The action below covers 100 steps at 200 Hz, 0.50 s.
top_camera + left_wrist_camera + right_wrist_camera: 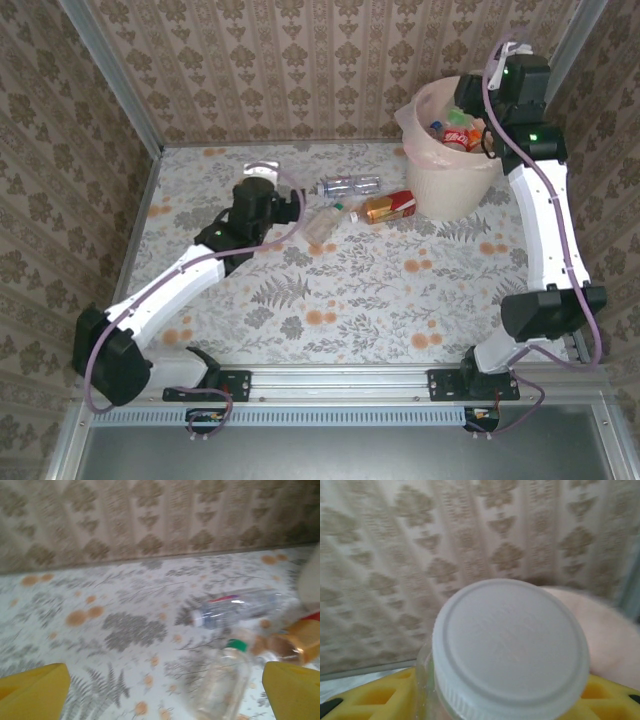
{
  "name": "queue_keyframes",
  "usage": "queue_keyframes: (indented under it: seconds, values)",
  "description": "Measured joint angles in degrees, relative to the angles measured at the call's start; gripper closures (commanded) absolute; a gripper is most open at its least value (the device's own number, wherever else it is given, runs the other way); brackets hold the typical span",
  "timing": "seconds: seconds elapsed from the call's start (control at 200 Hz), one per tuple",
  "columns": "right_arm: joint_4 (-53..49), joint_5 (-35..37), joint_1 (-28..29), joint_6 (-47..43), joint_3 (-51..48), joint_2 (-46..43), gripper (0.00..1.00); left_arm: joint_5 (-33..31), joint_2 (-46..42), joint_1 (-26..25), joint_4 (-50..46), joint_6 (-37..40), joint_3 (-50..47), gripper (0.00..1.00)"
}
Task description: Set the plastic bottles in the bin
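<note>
The left tool (164, 689) hangs released above three bottles (350, 185) lying on the surface (400, 300) beside the bin (440, 185). The right tool (495, 702) grasps a white-capped bottle (510, 645) over it. The bottles look light, crushable and slick, so grip mid-body, crosswise.

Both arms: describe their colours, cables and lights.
The left arm and right arm have white shells, black joints and black bases. A mauve cable loops along each. Green lights glow on the right arm. The fingers are yellow.
</note>
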Motion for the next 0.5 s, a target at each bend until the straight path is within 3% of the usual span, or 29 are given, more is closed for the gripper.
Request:
queue_keyframes:
  seconds: [0.115, 0.245, 0.5]
  values:
    - [-2.1, 7.3, -1.2, -2.4, 4.0, 4.8, 0.41, -1.4, -3.1, 2.8, -1.3, -4.5, -3.8, 0.0]
    - [-5.1, 13.0, -2.1, -4.4, 7.6, 9.7, 0.15, -2.3, -5.0, 4.4, -2.9, -7.8, -5.4, 0.0]
    - [-7.3, 15.9, -2.3, -5.3, 7.9, 10.8, 0.11, -2.6, -5.5, 5.1, -4.0, -10.7, -5.6, 0.0]
